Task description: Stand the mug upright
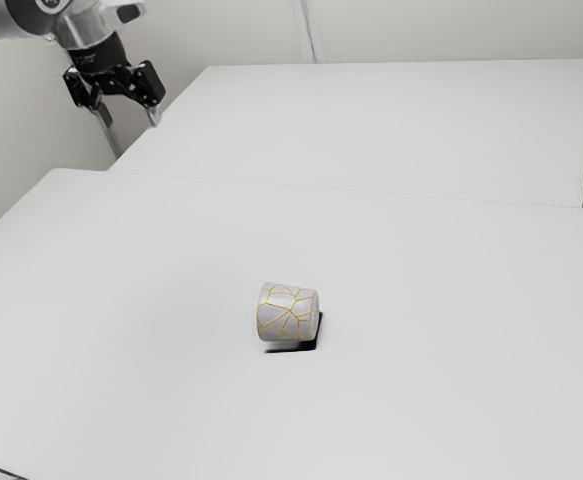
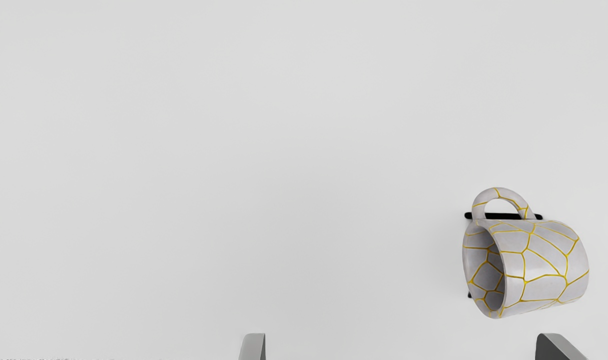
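Mug count: one mug, with one handle.
Gripper count: one gripper, with two fingers.
Flat surfaces: two, the table under the mug and a second pale surface beyond it.
Mug's place: on the table, lying on its side, well apart from the gripper; in the exterior view it is lower and further to the exterior view's right.
Mug from the hand: out past the fingertips, much nearer one finger than the other, not touching either.
Mouth: open, turned in the wrist view toward the side of the farther finger; the inside shows.
Handle's lie: out from the mug's side, on the side away from the fingertips.
Gripper state: fingers spread wide, with nothing pinched.
Mug's look: a short, rounded cylinder, pale grey-white and smooth with a soft sheen, crossed inside and out by thin yellow lines like cracks; the handle is a curved loop with the same lines.
Gripper's look: black, angular body; grey fingers with flat faces.
Arm's look: pale grey and silvery rounded casing.
Table's look: plain, flat, matt white.
Dark shapes: black, hard-edged patches beside the mug.
Wall: pale and plain, with a narrow upright strip.
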Available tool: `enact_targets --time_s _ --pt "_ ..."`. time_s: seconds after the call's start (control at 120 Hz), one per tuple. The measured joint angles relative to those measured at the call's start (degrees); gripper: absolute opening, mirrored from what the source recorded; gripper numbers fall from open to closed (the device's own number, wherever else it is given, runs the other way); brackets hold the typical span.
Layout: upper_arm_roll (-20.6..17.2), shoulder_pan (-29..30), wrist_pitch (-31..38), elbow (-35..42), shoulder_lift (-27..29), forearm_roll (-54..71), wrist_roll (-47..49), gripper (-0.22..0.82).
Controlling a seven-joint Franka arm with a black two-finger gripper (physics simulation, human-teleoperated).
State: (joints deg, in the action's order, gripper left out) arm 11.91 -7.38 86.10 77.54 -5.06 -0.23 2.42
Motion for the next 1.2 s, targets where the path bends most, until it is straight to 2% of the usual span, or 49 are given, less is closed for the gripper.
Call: enact_targets --time_s 0.142,0.275,0.483,0.667,0.833,0.942,1.092,1.2 --pt "0.4 -0.2 -1.7 2.3 -0.2 -3.2 -0.9 0.59" --pt "2.0 0.8 0.7 13.6 2.8 -8.4 -2.2 0.59" --pt "4.3 4.5 12.0 39.1 8.4 -26.5 -8.4 0.59" --pt "4.4 6.2 21.3 51.6 8.0 -44.8 -19.1 0.59" --pt "4.7 5.3 24.2 58.4 7.6 -61.5 -30.7 0.59" --pt "4.8 5.5 24.5 60.1 6.6 -68.7 -37.5 0.59" --pt "4.7 6.0 23.7 60.7 1.6 -77.3 -45.5 0.59" --pt "4.6 4.3 22.7 60.8 -1.5 -82.4 -50.2 0.59"
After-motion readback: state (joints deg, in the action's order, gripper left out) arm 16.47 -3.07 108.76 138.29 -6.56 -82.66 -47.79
